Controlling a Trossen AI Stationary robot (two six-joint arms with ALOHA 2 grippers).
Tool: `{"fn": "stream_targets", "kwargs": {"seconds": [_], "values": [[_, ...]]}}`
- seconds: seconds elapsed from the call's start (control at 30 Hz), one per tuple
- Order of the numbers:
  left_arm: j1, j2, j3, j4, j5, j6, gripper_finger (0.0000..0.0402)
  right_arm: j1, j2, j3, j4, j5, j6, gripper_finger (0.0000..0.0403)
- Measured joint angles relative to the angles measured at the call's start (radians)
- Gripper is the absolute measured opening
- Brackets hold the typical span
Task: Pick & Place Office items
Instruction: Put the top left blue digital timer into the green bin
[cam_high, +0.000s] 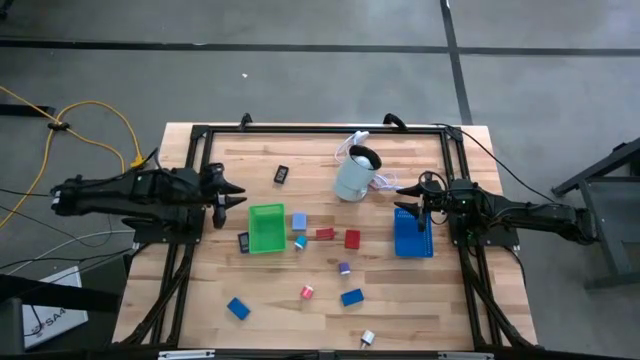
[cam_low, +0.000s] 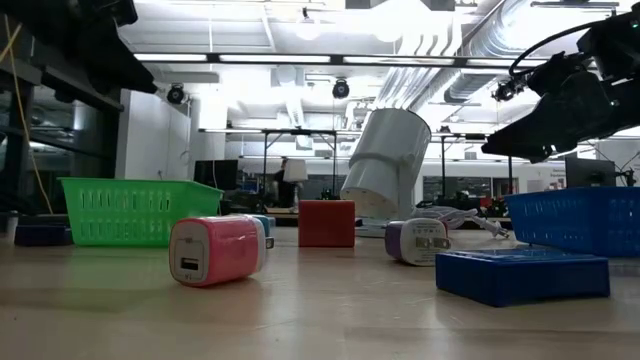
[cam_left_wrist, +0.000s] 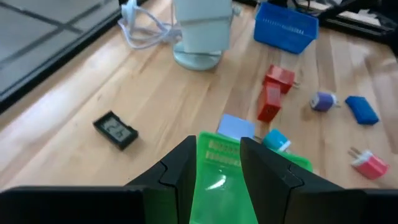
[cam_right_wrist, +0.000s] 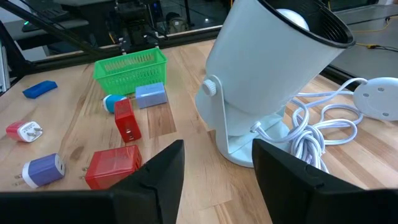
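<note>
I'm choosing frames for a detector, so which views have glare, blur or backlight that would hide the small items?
Low view: bright ceiling lights backlight the scene, and the near pink-and-white charger block looks soft. Left wrist view: the black digital clock is slightly blurred, and the green plastic basket carries a glare spot. Right wrist view: the pale cylindrical appliance looms large. High view: evenly lit, items tiny.

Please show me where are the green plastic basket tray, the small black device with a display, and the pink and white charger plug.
Green plastic basket tray (cam_high: 266, 228), high view, on its floor.
Small black device with a display (cam_left_wrist: 115, 130), left wrist view, on its screen.
Pink and white charger plug (cam_low: 216, 250), low view, on its pink side.
</note>
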Motion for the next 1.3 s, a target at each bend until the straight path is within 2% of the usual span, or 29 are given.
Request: {"fn": "stream_targets", "kwargs": {"seconds": [0.13, 0.37, 0.67, 0.83, 1.0, 1.13, 1.3], "values": [[-0.075, 0.058, 0.043, -0.043, -0.028, -0.048, 0.012, 0.0, 0.0, 0.0, 0.0, 0.0, 0.0, 0.0175], [-0.202, 0.173, 0.162, -0.225, -0.118, -0.185, 0.012, 0.0, 0.0, 0.0, 0.0, 0.0, 0.0, 0.0175], [-0.334, 0.304, 0.174, -0.307, -0.115, -0.353, 0.012, 0.0, 0.0, 0.0, 0.0, 0.0, 0.0, 0.0175], [-0.365, 0.358, 0.174, -0.359, -0.107, -0.442, 0.012, 0.0, 0.0, 0.0, 0.0, 0.0, 0.0, 0.0175], [-0.377, 0.409, 0.174, -0.358, -0.075, -0.45, 0.012, 0.0, 0.0, 0.0, 0.0, 0.0, 0.0, 0.0175], [-0.377, 0.458, 0.174, -0.361, -0.035, -0.518, 0.012, 0.0, 0.0, 0.0, 0.0, 0.0, 0.0, 0.0175], [-0.376, 0.501, 0.174, -0.361, -0.027, -0.532, 0.012, 0.0, 0.0, 0.0, 0.0, 0.0, 0.0, 0.0175]]}}
